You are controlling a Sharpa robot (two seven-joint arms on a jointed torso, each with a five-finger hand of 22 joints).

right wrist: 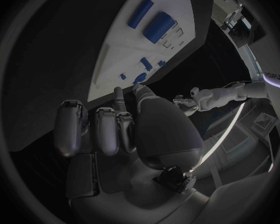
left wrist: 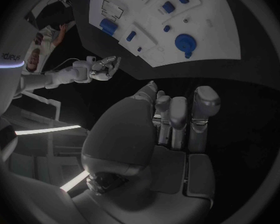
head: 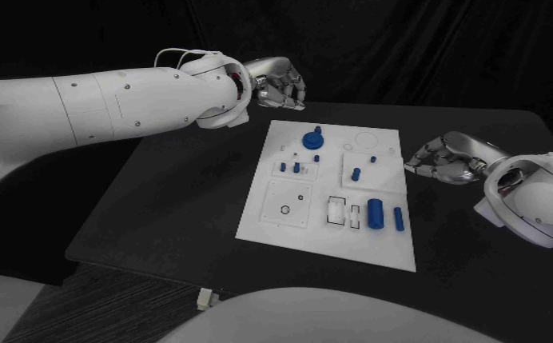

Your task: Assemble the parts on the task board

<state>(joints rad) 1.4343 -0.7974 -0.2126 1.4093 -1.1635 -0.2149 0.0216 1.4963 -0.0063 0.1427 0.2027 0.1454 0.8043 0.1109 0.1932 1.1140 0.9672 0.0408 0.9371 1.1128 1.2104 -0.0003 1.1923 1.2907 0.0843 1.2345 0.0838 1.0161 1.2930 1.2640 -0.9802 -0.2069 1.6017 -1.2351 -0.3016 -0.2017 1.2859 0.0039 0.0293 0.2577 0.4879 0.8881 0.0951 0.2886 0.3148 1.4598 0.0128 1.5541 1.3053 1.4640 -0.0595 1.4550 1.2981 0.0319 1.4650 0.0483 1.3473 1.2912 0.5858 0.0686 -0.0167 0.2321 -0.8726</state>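
The white task board (head: pixel 268 227) lies in the middle of the black table. A round blue part (head: pixel 313 140) stands near its far edge, with small blue pegs (head: pixel 296 168) just in front of it. A thick blue cylinder (head: pixel 375 214) and a slimmer one (head: pixel 399 218) lie near the board's right side. My left hand (head: pixel 280 83) hovers beyond the board's far left corner, fingers curled in on nothing. My right hand (head: pixel 443 159) is just off the board's right edge, also curled and holding nothing. The left wrist view shows my left hand (left wrist: pixel 177 119) away from the round part (left wrist: pixel 185 43).
The black table (head: pixel 173 199) has bare surface left of the board and to its right. A small white object (head: pixel 208 299) sits at the table's front edge. Recessed slots (head: pixel 336 209) are cut into the board's near half.
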